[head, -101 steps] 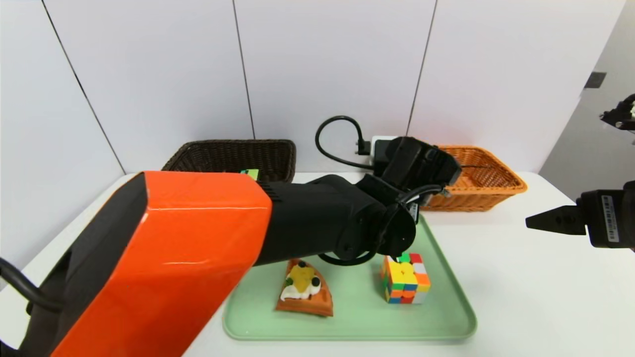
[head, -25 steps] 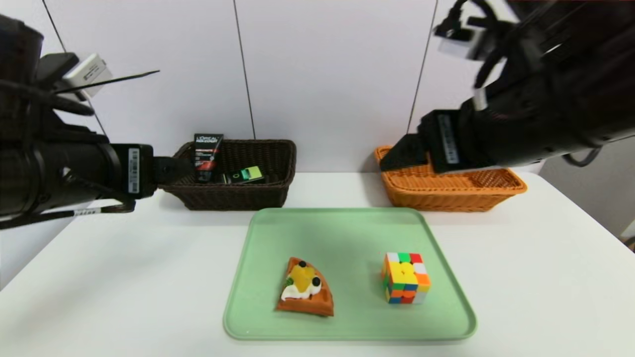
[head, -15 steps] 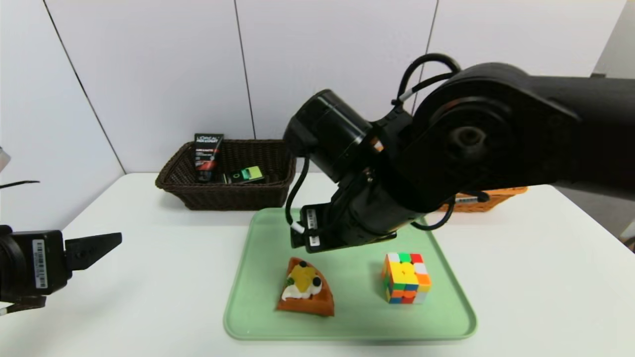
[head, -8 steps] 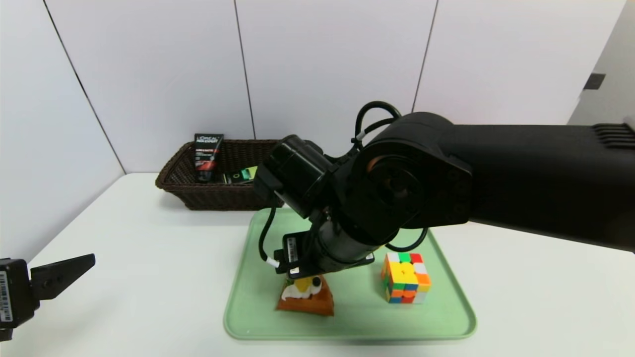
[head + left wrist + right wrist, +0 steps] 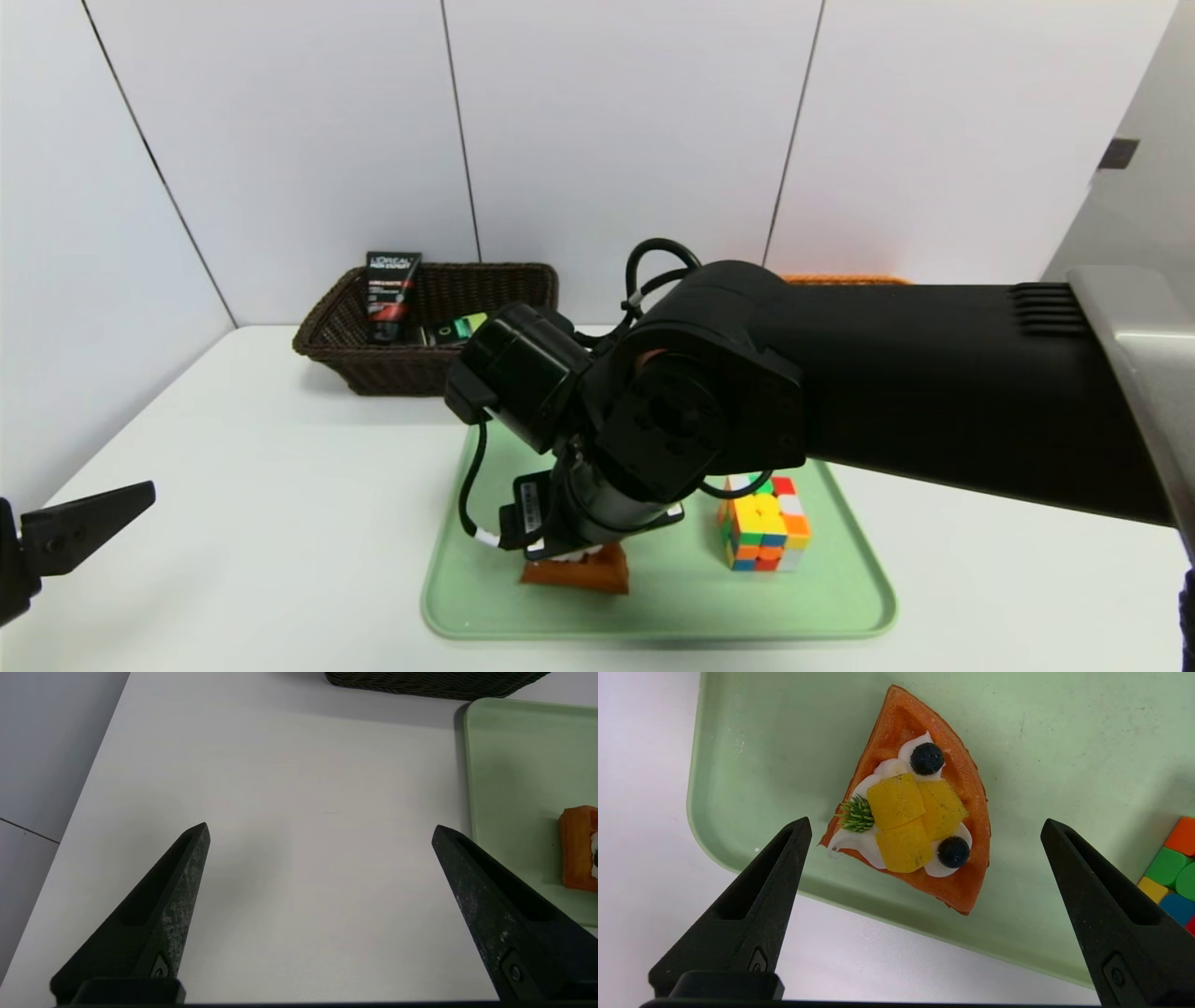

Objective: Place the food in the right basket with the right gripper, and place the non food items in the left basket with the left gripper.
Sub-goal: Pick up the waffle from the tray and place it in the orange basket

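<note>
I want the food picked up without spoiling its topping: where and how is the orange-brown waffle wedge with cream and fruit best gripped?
Probably by the bare side edges of the orange-brown waffle wedge, from straight above. It lies flat, topping up, with cream and fruit heaped mid-wedge. The right pincer hangs open over it, a finger beyond either side, so closing gently across its width should spare the topping.
</note>
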{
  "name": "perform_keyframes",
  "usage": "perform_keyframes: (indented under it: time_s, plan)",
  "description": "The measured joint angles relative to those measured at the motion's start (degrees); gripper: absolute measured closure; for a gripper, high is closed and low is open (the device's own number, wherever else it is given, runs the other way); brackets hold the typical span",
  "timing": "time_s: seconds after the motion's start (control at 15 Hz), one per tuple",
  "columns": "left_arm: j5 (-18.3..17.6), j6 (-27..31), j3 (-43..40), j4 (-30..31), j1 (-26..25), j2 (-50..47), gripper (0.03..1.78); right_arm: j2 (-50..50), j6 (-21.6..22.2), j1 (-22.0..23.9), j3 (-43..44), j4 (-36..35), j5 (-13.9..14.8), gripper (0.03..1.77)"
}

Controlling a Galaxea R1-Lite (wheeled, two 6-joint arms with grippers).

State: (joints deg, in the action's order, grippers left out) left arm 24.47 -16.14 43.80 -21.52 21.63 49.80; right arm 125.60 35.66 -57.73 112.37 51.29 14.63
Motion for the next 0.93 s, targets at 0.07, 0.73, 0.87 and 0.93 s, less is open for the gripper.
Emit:
perform_keyframes:
  time_s: [0.07, 0.73, 0.87, 0.93]
  plan:
    - [0.0, 0.0, 0.0, 0.0, 0.0, -0.1, 0.12, 0.3, 0.0, 0.0, 0.0, 0.0, 0.0, 0.10]
    - [-0.2, 0.0, -0.4, 0.1, 0.0, -0.8, 0.12, 3.9, -0.3, -0.3, 0.0, -1.7, 0.4, 0.10]
    - [-0.3, 0.0, -0.3, 0.2, 0.0, -0.7, 0.12, 4.3, -0.4, -0.3, 0.0, -2.0, 0.4, 0.10]
    - [-0.3, 0.0, -0.2, 0.4, 0.0, -0.5, 0.12, 4.4, -0.4, -0.3, 0.0, -1.9, 0.4, 0.10]
